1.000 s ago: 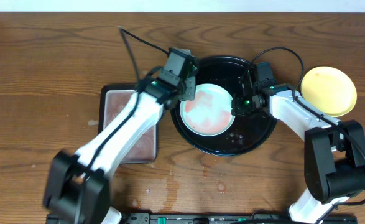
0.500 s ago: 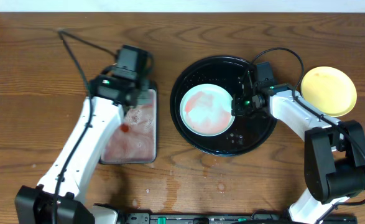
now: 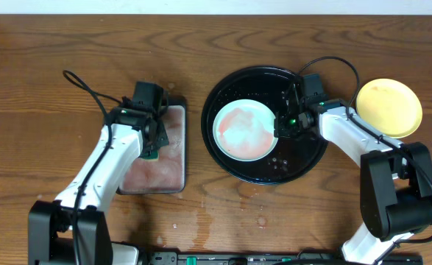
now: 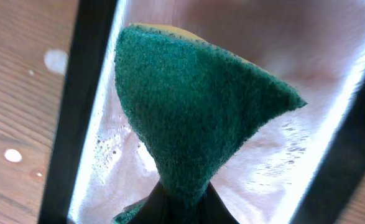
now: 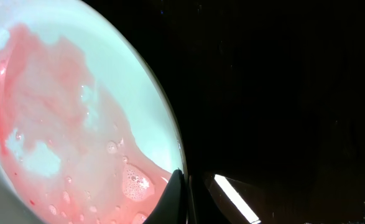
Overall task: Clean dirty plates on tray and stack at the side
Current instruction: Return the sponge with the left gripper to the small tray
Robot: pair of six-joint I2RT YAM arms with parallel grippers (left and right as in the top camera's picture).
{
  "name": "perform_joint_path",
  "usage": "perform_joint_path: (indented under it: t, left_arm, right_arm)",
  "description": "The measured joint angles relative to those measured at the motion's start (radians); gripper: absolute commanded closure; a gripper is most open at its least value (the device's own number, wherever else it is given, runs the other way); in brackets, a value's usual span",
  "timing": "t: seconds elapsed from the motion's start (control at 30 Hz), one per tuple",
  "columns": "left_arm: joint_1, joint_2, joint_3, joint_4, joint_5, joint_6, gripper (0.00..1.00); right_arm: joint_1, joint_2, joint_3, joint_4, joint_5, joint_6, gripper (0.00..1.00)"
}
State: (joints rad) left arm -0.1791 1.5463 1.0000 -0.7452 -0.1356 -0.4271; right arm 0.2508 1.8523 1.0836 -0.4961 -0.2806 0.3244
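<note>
A pale mint-green plate (image 3: pixel 243 129) with pink soapy sauce smears lies in the large black round tray (image 3: pixel 307 158). It also shows in the right wrist view (image 5: pixel 76 118). My right gripper (image 3: pixel 282 125) is shut on the plate's right rim (image 5: pixel 181 186). A pale yellow plate (image 3: pixel 388 107) sits on the table to the right of the tray. My left gripper (image 3: pixel 151 143) is shut on a green sponge (image 4: pixel 194 112) and holds it over the small rectangular tray (image 3: pixel 177 165), which holds pinkish water (image 4: pixel 306 168). The third plate is out of view.
Water drops lie on the wood (image 3: pixel 261 221) in front of the round tray. Cables run over both arms. The table's far edge meets a white wall.
My left arm has swung from the mint-green plate to the small rectangular tray with the sponge, then drawn down over it. The right arm has not moved.
</note>
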Motion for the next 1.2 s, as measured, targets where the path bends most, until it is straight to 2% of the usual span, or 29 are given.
perform_joint_path:
  t: [0.03,0.07,0.27,0.57,0.67,0.7,0.83,1.07,1.1,1.13,1.17,1.2]
  left_arm:
    - [0.000,0.003,-0.008,0.005,0.000,-0.003,0.88]
    - [0.000,0.006,-0.013,0.010,0.002,-0.006,0.79]
    - [0.000,0.010,-0.014,0.033,0.003,-0.025,0.59]
    - [0.000,0.010,-0.014,0.038,0.031,-0.018,0.57]
    - [0.000,0.001,-0.014,0.037,0.059,-0.013,0.50]
    - [0.000,-0.013,-0.014,0.037,0.067,-0.011,0.44]
    - [0.000,-0.136,-0.013,0.036,0.087,-0.003,0.34]
    - [0.000,-0.451,0.001,0.035,0.096,0.020,0.28]
    - [0.000,-0.508,0.002,0.033,0.097,0.023,0.28]
    - [0.000,-0.534,0.003,0.032,0.100,0.024,0.27]
    - [0.000,-0.560,0.003,0.032,0.100,0.026,0.27]
    - [0.000,-0.580,0.003,0.031,0.100,0.029,0.27]
  right_arm:
    - [0.000,0.000,0.000,0.000,0.000,0.000,0.99]
    - [0.000,0.000,0.000,0.000,0.000,0.000,0.99]
    - [0.000,0.000,0.000,0.000,0.000,0.000,0.99]
    - [0.000,0.000,0.000,-0.002,-0.001,0.000,0.99]
    - [0.000,-0.006,0.000,-0.016,-0.002,0.000,0.99]
    - [0.000,-0.014,0.000,-0.022,-0.002,0.000,0.99]
    - [-0.004,-0.089,0.000,-0.035,0.002,0.000,0.99]
    - [-0.007,-0.356,0.003,-0.100,0.086,0.000,0.99]
    - [-0.008,-0.402,0.004,-0.117,0.119,0.000,0.97]
    - [-0.008,-0.420,0.005,-0.122,0.129,0.000,0.88]
    - [-0.011,-0.435,0.008,-0.135,0.139,-0.001,0.72]
    - [-0.011,-0.443,0.010,-0.144,0.143,-0.005,0.64]
